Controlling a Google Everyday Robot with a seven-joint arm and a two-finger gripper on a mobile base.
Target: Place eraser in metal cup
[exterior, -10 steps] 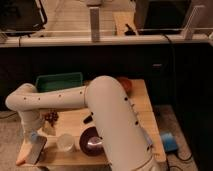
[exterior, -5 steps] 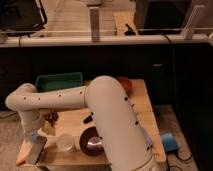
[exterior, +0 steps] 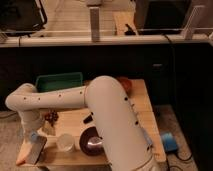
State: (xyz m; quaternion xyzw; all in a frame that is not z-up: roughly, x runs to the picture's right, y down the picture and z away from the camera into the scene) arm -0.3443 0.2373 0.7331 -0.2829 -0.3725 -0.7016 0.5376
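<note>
A round dark metallic cup [exterior: 92, 142] stands near the front of the wooden table [exterior: 142, 112], partly behind my white arm [exterior: 107, 107]. A small dark object [exterior: 87, 118], perhaps the eraser, lies mid-table beside the arm. My arm reaches left, bends, and comes down to the gripper [exterior: 36, 149] at the table's front left corner, left of the cup. I cannot tell whether the gripper holds anything.
A clear plastic cup [exterior: 65, 142] stands between the gripper and the metallic cup. A green bin [exterior: 59, 81] sits at the back left, a reddish bowl [exterior: 125, 83] at the back right, and a brown knobbly item [exterior: 51, 117] near the arm. A blue object [exterior: 169, 141] lies on the floor to the right.
</note>
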